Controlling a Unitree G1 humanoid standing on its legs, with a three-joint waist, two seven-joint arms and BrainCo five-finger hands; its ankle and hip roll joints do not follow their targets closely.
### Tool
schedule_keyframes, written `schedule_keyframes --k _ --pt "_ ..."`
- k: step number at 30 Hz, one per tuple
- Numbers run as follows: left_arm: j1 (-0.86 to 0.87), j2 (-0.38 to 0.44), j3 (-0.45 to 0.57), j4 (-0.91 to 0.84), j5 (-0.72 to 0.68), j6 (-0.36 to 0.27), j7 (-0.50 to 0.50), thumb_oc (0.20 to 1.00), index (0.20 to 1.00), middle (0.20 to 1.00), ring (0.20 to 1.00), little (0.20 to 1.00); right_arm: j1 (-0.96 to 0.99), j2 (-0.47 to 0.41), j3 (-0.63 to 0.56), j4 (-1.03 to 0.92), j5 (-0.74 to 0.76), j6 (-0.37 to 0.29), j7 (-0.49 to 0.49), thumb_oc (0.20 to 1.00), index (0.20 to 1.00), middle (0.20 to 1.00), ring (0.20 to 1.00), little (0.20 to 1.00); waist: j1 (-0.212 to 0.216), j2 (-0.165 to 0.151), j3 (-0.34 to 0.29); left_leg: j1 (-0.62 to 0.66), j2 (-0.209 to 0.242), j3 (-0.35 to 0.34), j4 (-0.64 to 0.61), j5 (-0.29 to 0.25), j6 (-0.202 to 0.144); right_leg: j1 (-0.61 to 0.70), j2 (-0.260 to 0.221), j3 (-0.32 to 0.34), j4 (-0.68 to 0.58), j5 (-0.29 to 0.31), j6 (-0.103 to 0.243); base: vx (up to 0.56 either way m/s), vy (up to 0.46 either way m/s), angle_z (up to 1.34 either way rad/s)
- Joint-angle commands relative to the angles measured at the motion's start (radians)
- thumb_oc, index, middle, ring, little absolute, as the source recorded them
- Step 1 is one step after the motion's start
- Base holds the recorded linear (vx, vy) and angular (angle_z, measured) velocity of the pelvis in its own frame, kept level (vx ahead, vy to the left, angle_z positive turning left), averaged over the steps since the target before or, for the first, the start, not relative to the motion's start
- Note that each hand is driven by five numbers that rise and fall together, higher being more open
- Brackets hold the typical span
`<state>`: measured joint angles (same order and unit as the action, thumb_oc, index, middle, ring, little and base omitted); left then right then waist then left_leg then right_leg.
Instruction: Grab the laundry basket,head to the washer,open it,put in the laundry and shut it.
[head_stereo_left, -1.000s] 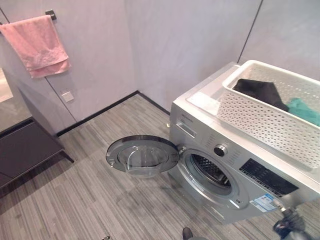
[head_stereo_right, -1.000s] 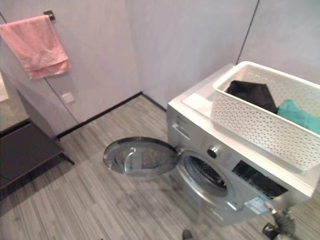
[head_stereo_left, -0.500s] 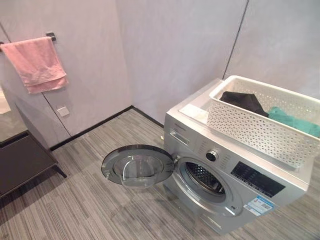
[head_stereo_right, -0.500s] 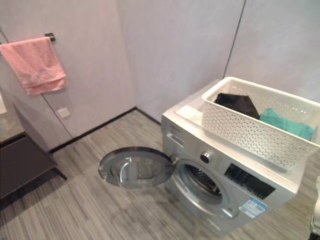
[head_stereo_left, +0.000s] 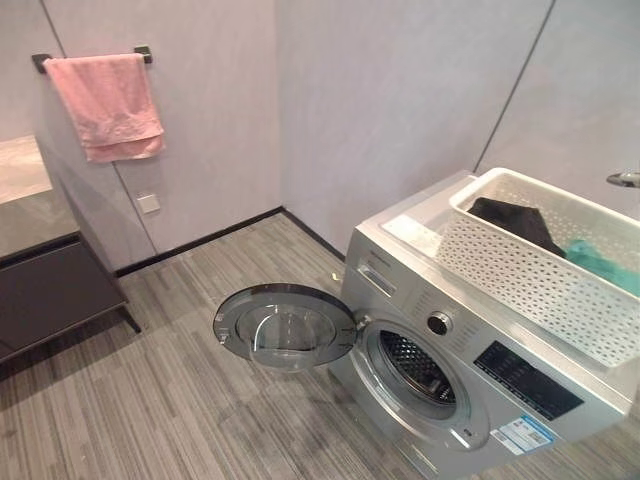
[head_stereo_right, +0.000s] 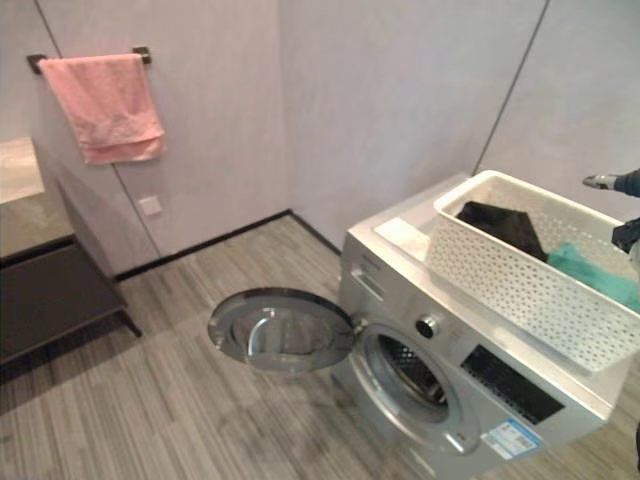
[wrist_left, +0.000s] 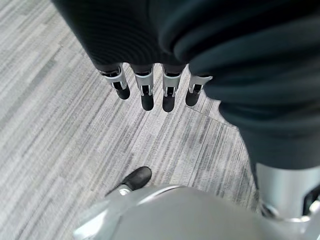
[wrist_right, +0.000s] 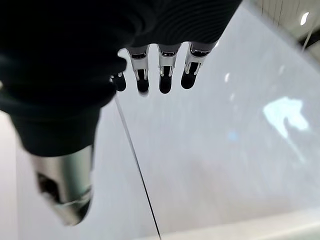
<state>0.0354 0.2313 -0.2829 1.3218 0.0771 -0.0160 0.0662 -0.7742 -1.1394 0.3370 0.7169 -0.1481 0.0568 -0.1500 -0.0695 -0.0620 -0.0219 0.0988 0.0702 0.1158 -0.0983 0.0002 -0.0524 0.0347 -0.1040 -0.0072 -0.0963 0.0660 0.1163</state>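
We see the silver washer (head_stereo_left: 470, 370) in the lower right of the head views, standing on the grey striped floor (head_stereo_left: 150, 400) with its front turned toward the lower left of the frame. Its round door (head_stereo_left: 287, 327) is swung fully open and stands upright out to the left of the drum opening (head_stereo_left: 418, 368), hinged at the side next to the opening, its inner glass bowl facing us. On the washer's top, at the right of the frame, sits the white perforated laundry basket (head_stereo_left: 540, 275); its long axis runs from upper left to lower right, parallel to the washer's front edge, and its open mouth faces up. Inside it we make out a black garment (head_stereo_left: 515, 222) toward the upper-left end and a teal garment (head_stereo_left: 605, 262) toward the right end, the two touching. Our right hand (head_stereo_right: 612, 182) shows at the right edge of the right eye view, above the basket's far rim; in its wrist view the fingers (wrist_right: 165, 70) are straight and apart, holding nothing. Our left hand (wrist_left: 150, 87) hangs over the floor with fingers straight and empty. A pink towel (head_stereo_left: 107, 103) hangs on a rail in the upper left, above a dark low cabinet (head_stereo_left: 50, 290).
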Motion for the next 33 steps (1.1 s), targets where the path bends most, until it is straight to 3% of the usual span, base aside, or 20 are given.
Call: schedule_keyframes --k 1,12,26,33 --pt "-0.017 -0.006 -0.013 0.068 -0.032 -0.011 -0.027 1.0 1.0 1.0 1.0 1.0 -0.126 -0.02 0.044 0.003 0.036 -0.029 0.093 1.0 1.0 1.0 1.0 1.0 0.036 -0.039 0.028 -0.011 0.038 -0.037 0.011 -0.061 -0.001 -0.047 -0.062 -0.039 0.056 -0.029 0.041 0.01 -0.005 0.11" --pt "0.002 -0.014 0.002 0.081 -0.063 -0.012 -0.072 1.0 1.0 1.0 1.0 1.0 -0.198 -0.089 0.255 0.03 0.029 -0.054 0.276 1.0 1.0 1.0 1.0 1.0 0.038 -0.052 0.036 -0.032 0.056 -0.047 0.011 -0.047 -0.023 -0.042 -0.049 -0.062 0.046 -0.045 0.034 0.0 -0.002 0.07" --pt "0.0 -0.012 -0.007 0.065 -0.086 -0.018 -0.096 1.0 1.0 1.0 1.0 1.0 -0.185 -0.142 0.299 0.084 0.022 -0.059 0.331 1.0 1.0 1.0 1.0 1.0 0.036 -0.044 0.048 -0.045 0.079 -0.047 0.011 -0.033 -0.045 -0.038 -0.028 -0.07 0.03 -0.056 0.025 0.0 -0.008 0.0" --pt "-0.004 -0.006 -0.021 0.043 -0.115 -0.033 -0.104 1.0 1.0 1.0 1.0 1.0 -0.264 -0.085 0.433 0.241 -0.008 -0.069 0.371 1.0 1.0 1.0 1.0 1.0 0.049 -0.042 0.066 -0.068 0.091 -0.053 0.011 -0.019 -0.055 -0.054 -0.022 -0.081 0.021 -0.048 0.022 0.0 -0.037 0.0"
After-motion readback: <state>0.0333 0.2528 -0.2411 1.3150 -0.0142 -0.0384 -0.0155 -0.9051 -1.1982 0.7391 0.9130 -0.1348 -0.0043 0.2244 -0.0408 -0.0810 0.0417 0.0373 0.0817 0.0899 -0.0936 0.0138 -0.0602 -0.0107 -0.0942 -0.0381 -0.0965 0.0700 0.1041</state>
